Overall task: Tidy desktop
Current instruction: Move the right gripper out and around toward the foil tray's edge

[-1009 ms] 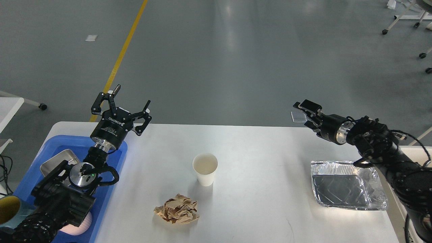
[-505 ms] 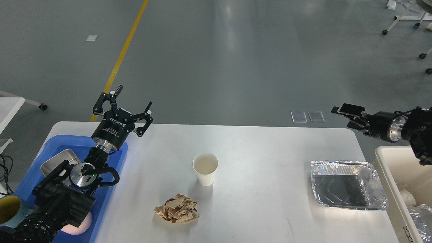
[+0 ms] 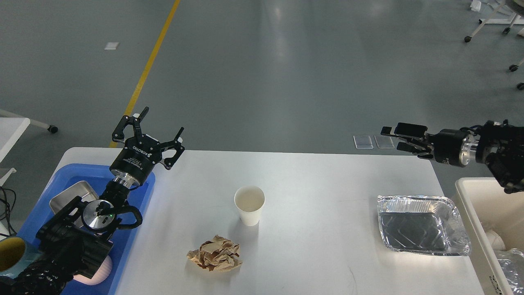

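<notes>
The desk [image 3: 311,229] fills the lower view ahead of me. On it stand a paper cup [image 3: 249,204] near the middle, a crumpled brown paper [image 3: 214,254] just in front of it, and a foil tray [image 3: 421,225] well to the right. My left gripper [image 3: 157,131] hangs over the blue tray [image 3: 135,229] at the desk's left edge, its fingers [image 3: 132,123] spread wide and holding nothing. My right gripper [image 3: 394,137] sits beyond the far right corner, near the bin [image 3: 470,196]; its fingers are wide open and empty.
</notes>
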`<action>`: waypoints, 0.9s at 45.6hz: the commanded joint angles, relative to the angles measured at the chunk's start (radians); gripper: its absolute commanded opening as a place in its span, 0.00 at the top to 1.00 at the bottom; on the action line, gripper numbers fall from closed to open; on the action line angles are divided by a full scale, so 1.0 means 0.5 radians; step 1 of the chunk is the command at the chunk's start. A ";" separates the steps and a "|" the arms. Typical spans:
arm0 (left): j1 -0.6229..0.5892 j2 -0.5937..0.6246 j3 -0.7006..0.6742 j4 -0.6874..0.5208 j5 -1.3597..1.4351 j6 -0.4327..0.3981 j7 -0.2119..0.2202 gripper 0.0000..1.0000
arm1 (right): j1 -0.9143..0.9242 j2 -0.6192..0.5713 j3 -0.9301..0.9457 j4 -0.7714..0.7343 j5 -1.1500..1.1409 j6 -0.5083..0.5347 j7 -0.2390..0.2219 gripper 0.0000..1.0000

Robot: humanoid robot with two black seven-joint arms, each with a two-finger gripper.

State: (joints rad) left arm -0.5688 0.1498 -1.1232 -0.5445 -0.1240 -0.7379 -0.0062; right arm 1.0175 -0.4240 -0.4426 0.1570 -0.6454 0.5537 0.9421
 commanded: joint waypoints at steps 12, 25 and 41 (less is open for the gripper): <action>-0.022 -0.002 0.007 0.000 0.003 0.003 0.006 0.03 | 0.253 -0.627 -0.001 1.241 -0.212 -0.346 0.036 0.00; -0.022 -0.002 0.019 0.000 0.003 0.003 0.009 0.03 | 0.346 -1.143 -0.001 1.671 -0.513 -0.436 -0.025 0.00; -0.038 0.001 0.096 0.000 0.003 0.000 0.009 0.03 | 0.370 -1.928 0.045 2.416 -1.188 -0.436 -0.595 0.00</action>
State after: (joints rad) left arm -0.5873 0.1473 -1.0820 -0.5446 -0.1227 -0.7363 -0.0015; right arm 1.1950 -1.2784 -0.4345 1.2591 -1.1510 0.3353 0.7158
